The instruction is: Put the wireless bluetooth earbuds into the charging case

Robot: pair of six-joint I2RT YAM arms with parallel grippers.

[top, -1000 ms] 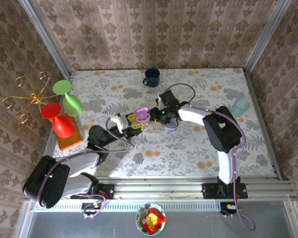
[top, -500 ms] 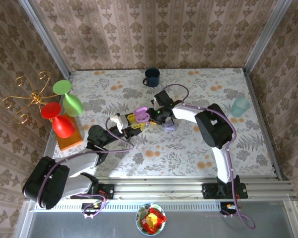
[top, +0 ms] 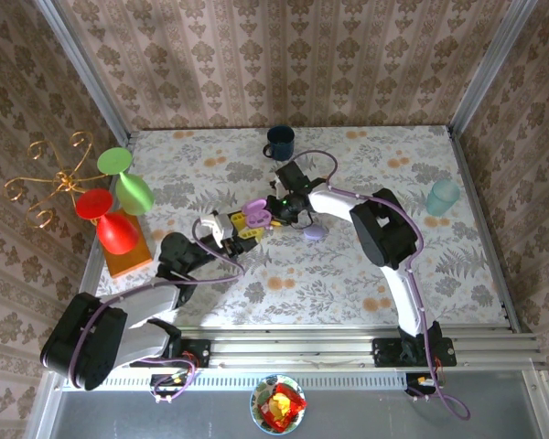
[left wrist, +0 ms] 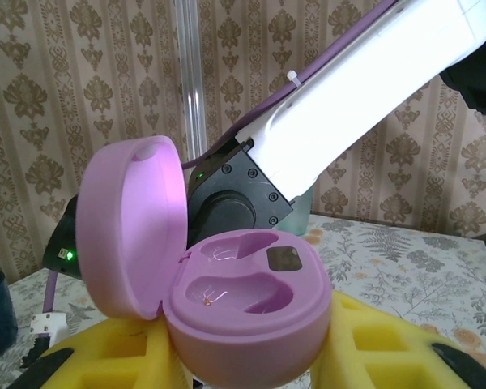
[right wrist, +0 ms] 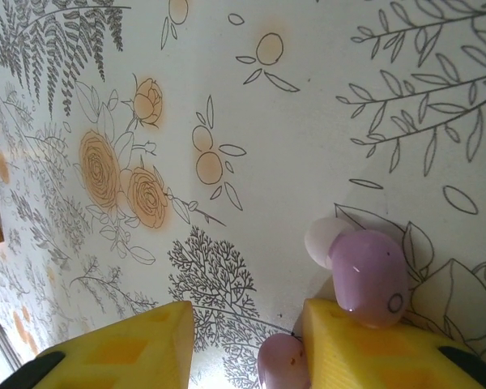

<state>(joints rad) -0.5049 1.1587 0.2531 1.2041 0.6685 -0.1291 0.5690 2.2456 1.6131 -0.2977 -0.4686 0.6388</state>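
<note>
The lilac earbud [right wrist: 368, 275] shows clearly from the right wrist. It lies on the flowered table [right wrist: 251, 121], pressed against the outer top edge of one yellow pad [right wrist: 373, 356], and its whitish tip points away from the pad. A smaller lilac bit [right wrist: 279, 362] sits in the gap between the pads and is cut off by the frame's lower edge, so I cannot tell whether it is a second earbud. The right gripper [right wrist: 247, 324] has its pads apart with the smaller bit between them; nothing is pinched from both sides.

From above, both bits are too small to make out. The right gripper [top: 282, 206] is just beside the charging case [top: 259, 212], on the side away from the left arm. A lilac pebble [top: 313, 232] lies on the table near the case on that same side; I cannot tell whether it is shut or open.

The left wrist view gives the case [left wrist: 243, 308] close up. It is lilac, with its lid tipped back and both hollows showing bare floors. The left gripper [left wrist: 243, 365] is clamped on it, and the yellow pads' tips are hidden behind its body. Behind the case the white right arm [left wrist: 364, 105] blocks the table. A blue mug [top: 279, 142] stands beyond the case, well apart from it.
</note>
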